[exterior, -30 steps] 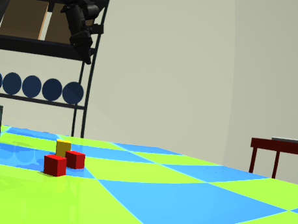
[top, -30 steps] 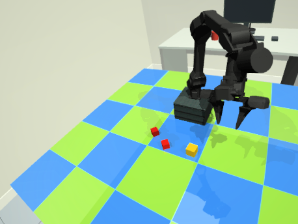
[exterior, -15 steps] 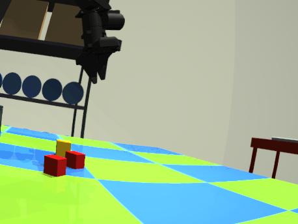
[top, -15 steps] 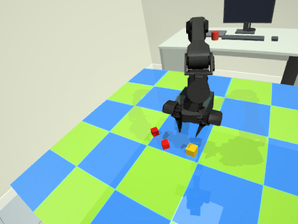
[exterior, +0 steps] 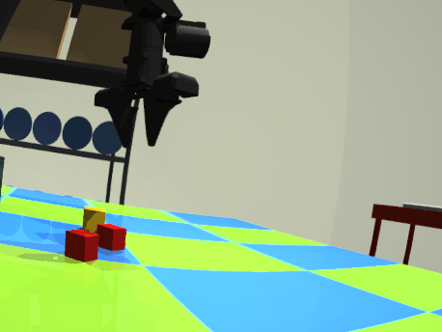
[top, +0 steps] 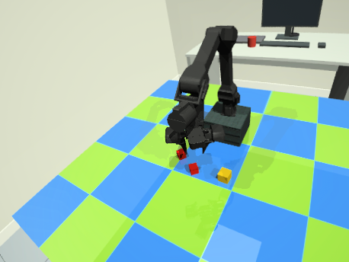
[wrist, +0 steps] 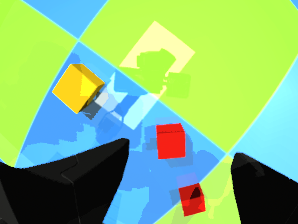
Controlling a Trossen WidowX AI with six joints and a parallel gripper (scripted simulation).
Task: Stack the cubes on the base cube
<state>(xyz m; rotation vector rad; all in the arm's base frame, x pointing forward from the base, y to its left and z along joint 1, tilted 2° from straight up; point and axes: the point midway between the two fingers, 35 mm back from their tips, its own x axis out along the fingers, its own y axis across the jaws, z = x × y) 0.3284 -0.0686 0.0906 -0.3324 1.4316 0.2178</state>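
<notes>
The yellow base cube (top: pixel 224 175) (exterior: pixel 94 218) (wrist: pixel 77 88) sits on a blue tile and looks larger than the red ones. One red cube (top: pixel 193 168) (exterior: pixel 112 237) (wrist: pixel 171 144) lies beside it with a gap between. The second red cube (top: pixel 180 154) (exterior: pixel 82 245) (wrist: pixel 192 200) lies nearer the arm's base, apart from both; a dark patch shows on it in the wrist view. Nothing stands on the yellow cube. My gripper (top: pixel 194 151) (exterior: pixel 138 145) (wrist: pixel 182 155) is open and empty, pointing down, well above the red cubes. The yellow cube is off to its side.
The arm's dark base block (top: pixel 228 123) stands behind the cubes on the checkered blue and green surface (top: pixel 175 206). A white desk (top: pixel 213 55) with a monitor (top: pixel 291 13) and a red cup (top: pixel 251 41) is farther back. A shelf rack and a dark red table (exterior: pixel 407 215) stand beyond.
</notes>
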